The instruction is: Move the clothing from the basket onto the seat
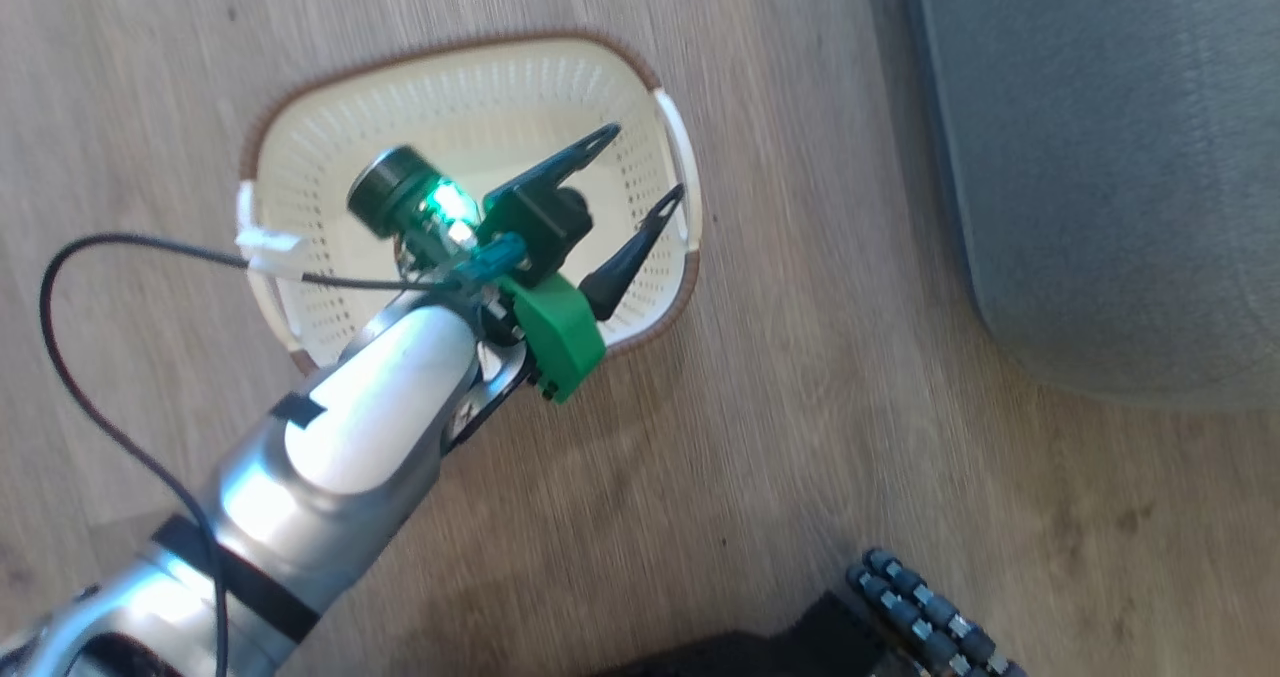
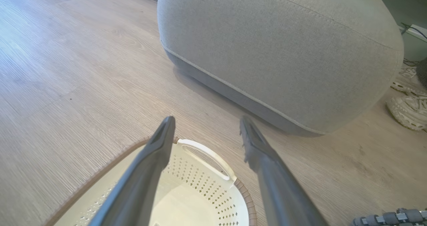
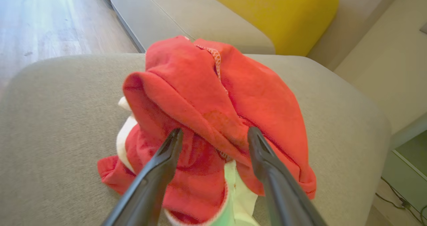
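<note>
Right tool: jaws open, the two dark fingers spread wide with nothing pinched between them. In the right wrist view the clothing lies directly ahead of the fingertips and just beyond them. It is a bunched red heap whose near folds fall between the two fingers and under them. I cannot tell whether the fingertips touch the fabric. White pieces show at the left edge of the heap and at its near edge, between the fingers.

Clothing location: on the seat, roughly mid-cushion, with grey upholstery visible to the left, right and far side of the heap. A yellow cushion sits at the far right, well apart from the garments.

Left tool: jaws open, holding nothing. In the head view it hangs over the basket, fingers pointing toward the far right rim. The basket's perforated walls and pale base are visible around the tool. A black cable loops off the arm on the left.

In the left wrist view the spread fingers frame the basket's white side handle. The basket stands on the wood floor. The seat's rounded, stitched edge is near it to the far right, with a strip of floor between them. A pair of pale shoes lies on the floor at the right, beside the seat.
</note>
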{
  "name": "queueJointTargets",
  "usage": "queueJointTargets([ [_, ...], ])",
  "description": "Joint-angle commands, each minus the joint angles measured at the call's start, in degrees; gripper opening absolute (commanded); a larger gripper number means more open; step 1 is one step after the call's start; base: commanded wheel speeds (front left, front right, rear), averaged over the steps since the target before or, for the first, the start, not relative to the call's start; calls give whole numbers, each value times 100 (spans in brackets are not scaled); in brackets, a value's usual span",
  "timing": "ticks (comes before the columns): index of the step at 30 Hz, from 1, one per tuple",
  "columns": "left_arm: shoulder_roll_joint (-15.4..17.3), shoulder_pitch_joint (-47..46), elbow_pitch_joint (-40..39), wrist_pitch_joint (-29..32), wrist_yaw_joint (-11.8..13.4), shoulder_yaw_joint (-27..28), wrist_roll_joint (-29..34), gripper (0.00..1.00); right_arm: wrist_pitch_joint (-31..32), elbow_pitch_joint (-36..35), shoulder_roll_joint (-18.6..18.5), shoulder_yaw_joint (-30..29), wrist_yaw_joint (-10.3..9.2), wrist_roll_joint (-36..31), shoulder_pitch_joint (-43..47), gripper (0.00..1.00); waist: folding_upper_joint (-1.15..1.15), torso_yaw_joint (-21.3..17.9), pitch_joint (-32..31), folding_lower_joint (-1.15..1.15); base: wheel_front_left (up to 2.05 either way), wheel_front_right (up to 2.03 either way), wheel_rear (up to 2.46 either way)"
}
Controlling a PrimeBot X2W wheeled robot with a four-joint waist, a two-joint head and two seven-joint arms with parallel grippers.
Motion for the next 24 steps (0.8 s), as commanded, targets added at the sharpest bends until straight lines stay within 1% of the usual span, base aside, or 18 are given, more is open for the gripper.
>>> queueJointTargets([
  [1,16,84,-99,-55,51,171,-24,100,-51,-288,-232,147,-2,126,292,100,0,53,-267,1,0,0,0],
  [2,9,137,-44,-77,78,206,-54,100,-52,-498,-218,394,-2,275,532,100,0,77,-378,1,0,0,0],
  [4,-29,257,39,-118,120,304,-146,100,-52,-895,-162,700,-2,661,940,100,0,132,-603,1,0,0,0],
  [7,-60,414,135,-153,170,432,-225,100,-52,-1551,10,949,-2,904,1453,100,0,222,-897,1,0,0,0],
  [11,-100,646,210,-170,250,621,-283,100,-53,-2313,405,1037,-2,842,1952,100,0,394,-1263,1,0,0,0],
  [13,-133,781,182,-172,284,766,-296,100,-53,-2615,608,1080,-2,711,2147,100,0,507,-1442,1,0,0,0],
  [17,-178,1116,124,-174,355,1097,-276,100,-53,-3131,1161,1143,-2,474,2483,100,0,745,-1783,1,0,0,0],
  [19,-183,1304,93,-174,401,1300,-252,100,-53,-3416,1452,1184,-2,511,2622,100,0,860,-1949,1,0,0,0],
  [21,-182,1489,84,-174,460,1511,-216,100,-53,-3608,1633,1299,-2,539,2783,100,0,979,-2112,1,0,0,0],
  [24,-192,1736,72,-174,537,1835,-143,100,-53,-3708,1802,1452,-2,541,2986,100,0,1173,-2324,1,0,0,0],
])
